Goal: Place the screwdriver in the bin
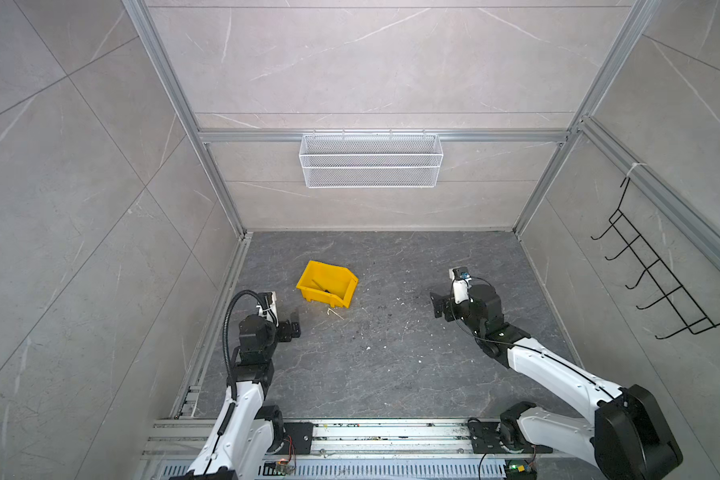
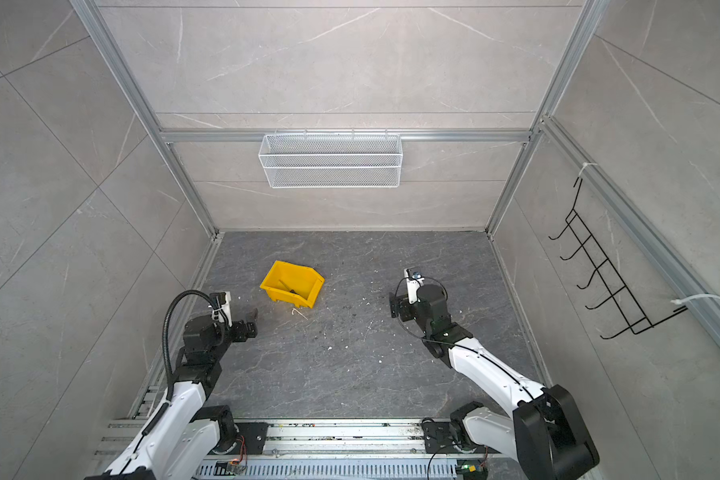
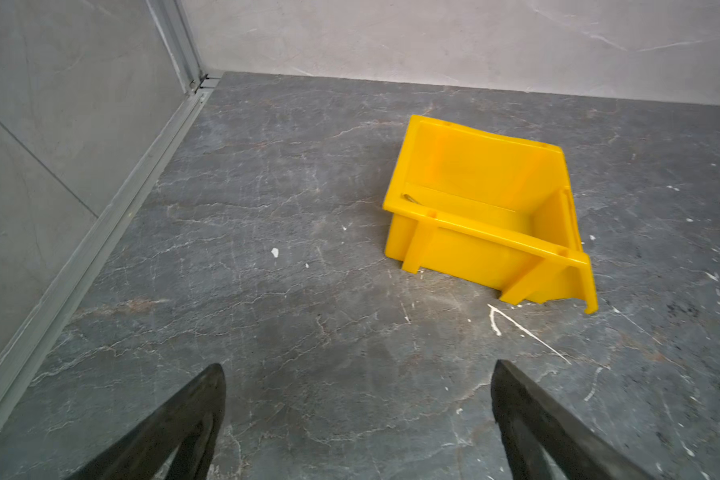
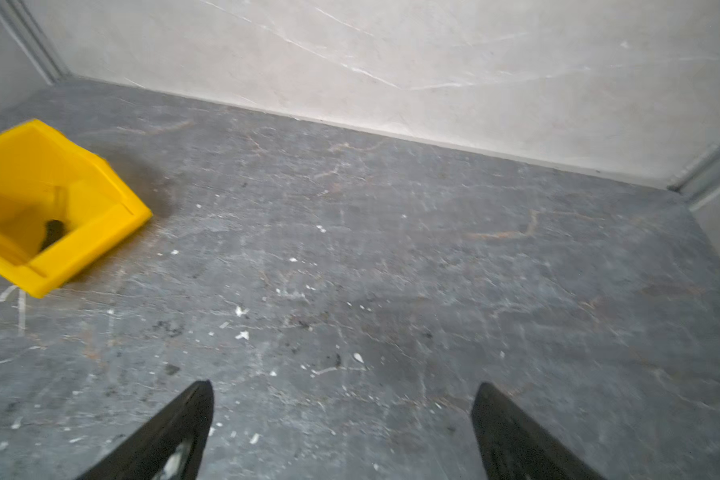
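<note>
Lying slantwise inside the yellow bin (image 1: 321,299) on the counter (image 1: 391,365): the screwdriver (image 1: 321,286). Spread wide, holding nothing, left fingers (image 3: 192,415) and right fingers (image 4: 175,424), apart from the bin, presumably since delivery looks complete.

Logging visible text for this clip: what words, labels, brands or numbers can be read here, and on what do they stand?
None can be read.
The yellow bin shows no label or number.
A small blue patch at the wrist of the right arm is too small to read.
</note>
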Motion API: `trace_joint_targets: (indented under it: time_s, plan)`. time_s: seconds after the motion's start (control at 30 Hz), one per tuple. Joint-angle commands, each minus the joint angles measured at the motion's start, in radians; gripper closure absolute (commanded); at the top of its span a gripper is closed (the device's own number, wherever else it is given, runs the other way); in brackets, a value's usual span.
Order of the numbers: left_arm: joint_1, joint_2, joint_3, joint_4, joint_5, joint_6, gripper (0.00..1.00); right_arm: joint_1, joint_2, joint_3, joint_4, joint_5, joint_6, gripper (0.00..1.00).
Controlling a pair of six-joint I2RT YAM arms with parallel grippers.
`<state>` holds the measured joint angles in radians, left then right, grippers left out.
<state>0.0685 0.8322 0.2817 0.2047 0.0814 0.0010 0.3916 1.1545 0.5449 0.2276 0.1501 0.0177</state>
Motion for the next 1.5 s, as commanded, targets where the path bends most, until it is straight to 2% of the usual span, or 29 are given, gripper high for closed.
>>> trace_joint_targets:
  time_s: [0.0, 0.2, 0.33, 0.53, 0.67, 0.7, 0.83, 0.9, 0.93, 1.0, 1.07, 1.47]
  plan:
    - [0.04, 0.062, -0.003, 0.16, 0.042, 0.048, 0.0, -0.035, -0.014, -0.068, 0.079, 0.072, -0.04, 0.01]
    - [0.094, 0.215, -0.002, 0.288, 0.05, 0.051, 0.01, -0.103, 0.078, -0.118, 0.212, 0.062, -0.065, 0.01]
    - [0.097, 0.33, 0.017, 0.405, 0.064, 0.043, 0.0, -0.172, 0.162, -0.156, 0.364, 0.027, -0.061, 0.01]
    - [0.102, 0.488, 0.044, 0.549, 0.0, -0.084, 0.0, -0.257, 0.26, -0.169, 0.537, -0.041, -0.035, 0.01]
    - [0.102, 0.593, 0.051, 0.642, 0.016, -0.086, 0.0, -0.263, 0.347, -0.192, 0.644, -0.084, -0.048, 0.01]
    - [0.099, 0.597, 0.069, 0.605, 0.035, -0.07, 0.0, -0.265, 0.365, -0.193, 0.672, -0.089, -0.044, 0.01]
    - [0.074, 0.631, 0.083, 0.607, 0.034, -0.039, 0.0, -0.295, 0.365, -0.178, 0.634, -0.135, -0.027, 0.01]
    - [0.046, 0.693, 0.069, 0.711, 0.005, -0.024, 0.0, -0.298, 0.362, -0.177, 0.632, -0.138, -0.027, 0.01]
    - [0.04, 0.668, 0.087, 0.622, -0.007, -0.017, 0.0, -0.298, 0.364, -0.177, 0.631, -0.137, -0.028, 0.01]
    - [0.025, 0.684, 0.079, 0.669, -0.035, -0.017, 0.0, -0.297, 0.363, -0.176, 0.63, -0.136, -0.03, 0.01]
    - [0.025, 0.67, 0.089, 0.62, -0.033, -0.015, 0.0, -0.297, 0.362, -0.177, 0.63, -0.135, -0.031, 0.01]
    - [0.025, 0.67, 0.083, 0.633, -0.036, -0.016, 0.0, -0.297, 0.362, -0.177, 0.63, -0.135, -0.033, 0.01]
